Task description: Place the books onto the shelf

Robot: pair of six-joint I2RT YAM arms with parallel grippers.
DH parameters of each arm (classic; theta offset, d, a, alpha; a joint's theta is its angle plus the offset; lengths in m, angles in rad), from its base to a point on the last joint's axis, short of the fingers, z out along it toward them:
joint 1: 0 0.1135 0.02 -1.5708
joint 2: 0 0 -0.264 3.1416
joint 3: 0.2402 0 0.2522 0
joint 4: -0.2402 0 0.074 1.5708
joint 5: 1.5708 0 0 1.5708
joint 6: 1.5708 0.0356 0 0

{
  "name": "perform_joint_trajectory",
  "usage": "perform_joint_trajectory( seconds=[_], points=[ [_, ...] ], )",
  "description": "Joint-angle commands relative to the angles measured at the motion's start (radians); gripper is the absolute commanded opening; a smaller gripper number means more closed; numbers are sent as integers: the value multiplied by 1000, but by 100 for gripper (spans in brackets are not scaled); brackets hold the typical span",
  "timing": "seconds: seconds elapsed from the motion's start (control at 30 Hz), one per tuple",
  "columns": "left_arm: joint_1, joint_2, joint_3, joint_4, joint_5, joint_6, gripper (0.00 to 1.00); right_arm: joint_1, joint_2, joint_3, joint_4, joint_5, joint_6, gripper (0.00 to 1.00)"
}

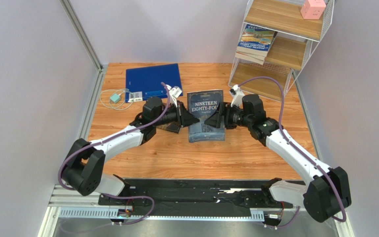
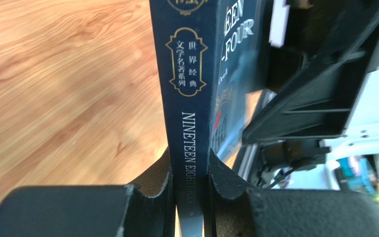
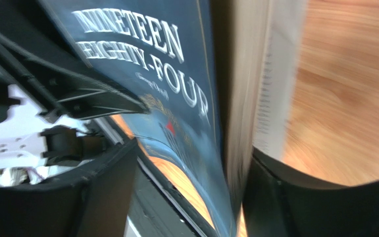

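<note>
- Binder (image 1: 153, 81): flat, glossy blue, rectangular; lies at far left on the wood-grain table (image 1: 176, 158).
- Left gripper (image 2: 191, 185): matte black fingers clamped on the spine.
- Book (image 1: 206, 116): thin navy paperback titled "Nineteen Eighty-Four"; mid-table, between both grippers.
- Right gripper (image 3: 191, 158): jaws wide, loose around the page edge.
- Shelf (image 1: 280, 19): white wire frame, pale wood boards, far right; other books (image 1: 255, 42) lie on the middle board.

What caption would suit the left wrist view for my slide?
Left gripper pinching the spine of the navy Nineteen Eighty-Four book, with the wooden table behind.
</note>
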Motion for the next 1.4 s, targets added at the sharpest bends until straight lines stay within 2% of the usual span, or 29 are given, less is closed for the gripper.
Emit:
perform_joint_trajectory(
  seconds=[0.0,0.13,0.27,0.47,0.6,0.9,1.03,1.13,1.23,1.3,1.33,1.37],
  points=[
    [-5,-134,106,-246,-130,190,0,5,-106,12,-97,222,-40,82],
    [-5,-163,130,-332,-171,245,0,6,-146,-23,-99,281,-40,100],
    [-5,-182,124,-348,-188,236,0,5,-181,-66,-70,318,-35,100],
    [-58,-179,162,-409,-337,253,0,5,-233,-181,29,344,80,100],
    [-99,-136,224,-481,-411,269,0,8,-261,-198,-10,422,72,100],
    [-105,-41,299,-481,-460,187,0,65,-356,-194,-119,611,25,100],
    [-111,2,327,-454,-434,189,0,63,-341,-212,-120,620,32,100],
    [-114,44,350,-415,-362,183,0,63,-330,-244,-96,638,45,100],
    [-114,65,374,-407,-262,186,0,39,-311,-256,-61,588,-1,100],
    [-113,64,380,-392,-187,187,0,-12,-311,-267,-28,475,-24,100],
    [-113,62,388,-389,-158,193,0,-41,-317,-281,49,403,-50,100],
    [-110,65,394,-380,-67,192,0,-72,-331,-330,99,247,-52,100]
  ],
)
